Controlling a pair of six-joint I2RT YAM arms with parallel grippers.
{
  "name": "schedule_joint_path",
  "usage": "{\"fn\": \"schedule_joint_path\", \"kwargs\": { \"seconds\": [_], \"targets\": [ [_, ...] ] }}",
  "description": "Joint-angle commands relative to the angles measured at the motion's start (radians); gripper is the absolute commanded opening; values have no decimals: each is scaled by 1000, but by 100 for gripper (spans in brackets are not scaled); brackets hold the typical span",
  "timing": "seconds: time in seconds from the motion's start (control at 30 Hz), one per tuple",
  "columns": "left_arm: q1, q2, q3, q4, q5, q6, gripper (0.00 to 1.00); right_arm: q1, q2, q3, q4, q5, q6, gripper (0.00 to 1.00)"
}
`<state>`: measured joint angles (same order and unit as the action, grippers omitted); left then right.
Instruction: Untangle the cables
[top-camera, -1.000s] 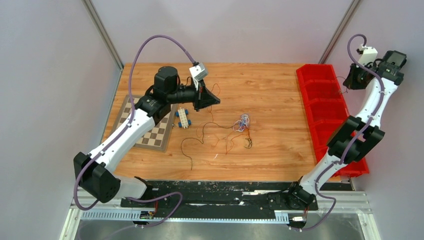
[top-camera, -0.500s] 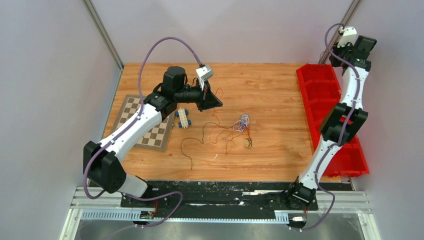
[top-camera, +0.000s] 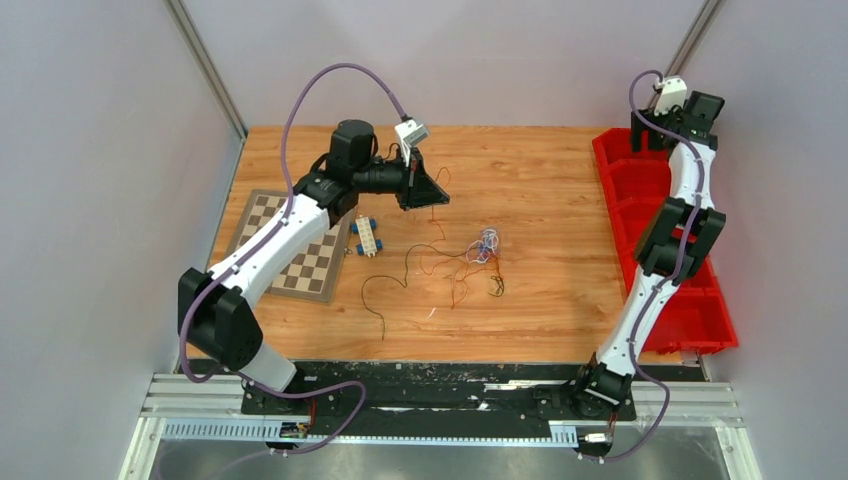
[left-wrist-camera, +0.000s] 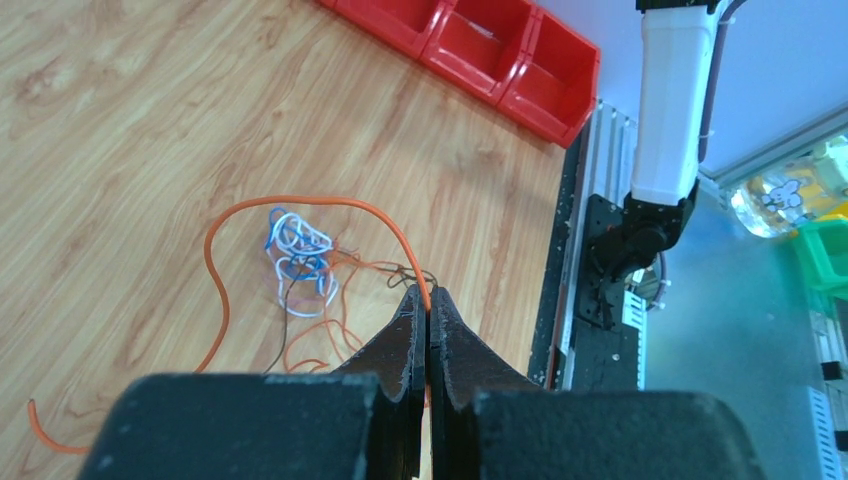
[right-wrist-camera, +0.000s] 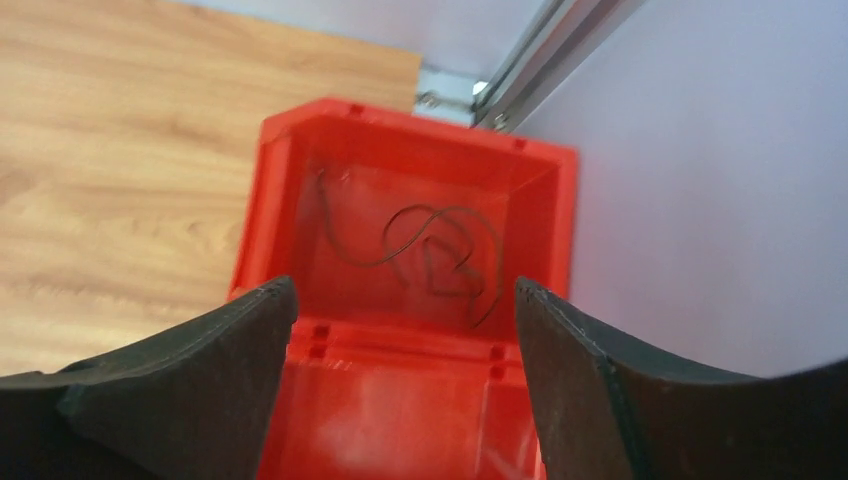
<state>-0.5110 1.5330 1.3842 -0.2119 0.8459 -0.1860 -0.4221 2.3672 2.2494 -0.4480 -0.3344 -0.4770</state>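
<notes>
Orange strand (left-wrist-camera: 330, 201) clenched in my left gripper (left-wrist-camera: 428, 298) to draw it off the knot (left-wrist-camera: 300, 262) | right gripper (right-wrist-camera: 402, 290) agape over red bin (right-wrist-camera: 545, 210).

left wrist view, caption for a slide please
Left gripper shut on a thin orange wire arcing near the white-and-blue wire knot on the wooden table.

There were 2 white-and-black robot arms, the left arm (top-camera: 262, 250) and the right arm (top-camera: 650, 300). The 1 wooden table (top-camera: 540, 170) bore 1 brown-and-cream chequered mat (top-camera: 300, 262), 1 small white block with blue fittings (top-camera: 365, 237) and 1 row of red plastic bins (top-camera: 640, 180). The left wrist view showed 3 of those bins. Of thin wires, there was 1 white-and-blue knot (top-camera: 487, 240), 1 long orange-red wire (left-wrist-camera: 320, 200) and 1 dark wire (right-wrist-camera: 430, 250) inside a bin; the dark loose strands (top-camera: 496, 287) could not be counted.
</notes>
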Motion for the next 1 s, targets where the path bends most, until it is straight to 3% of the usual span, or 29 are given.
{"fn": "schedule_joint_path", "kwargs": {
  "seconds": [0.0, 0.13, 0.23, 0.33, 0.5, 0.67, 0.9, 0.97],
  "targets": [
    [-4, -24, 72, 18, 62, -48, 0, 16, -242, -98, -65, -172, -23, 84],
    [-22, -29, 144, -17, 72, -68, 0, 46, -446, -221, -256, -506, 43, 92],
    [-34, -26, 206, -20, 74, -109, 0, 112, -621, -377, -285, -719, 132, 95],
    [-37, -11, 264, -6, 87, -181, 0, 239, -778, -515, -279, -800, 166, 96],
    [-41, 1, 304, 102, 115, -324, 0, 523, -981, -700, -149, -746, 229, 95],
    [-57, 3, 321, 182, 124, -408, 0, 777, -1055, -813, -44, -573, 204, 94],
    [-66, -1, 332, 206, 130, -442, 0, 848, -1027, -909, 90, -445, 217, 84],
    [-66, -4, 335, 206, 130, -443, 0, 848, -1025, -930, 129, -433, 228, 69]
  ]
}}
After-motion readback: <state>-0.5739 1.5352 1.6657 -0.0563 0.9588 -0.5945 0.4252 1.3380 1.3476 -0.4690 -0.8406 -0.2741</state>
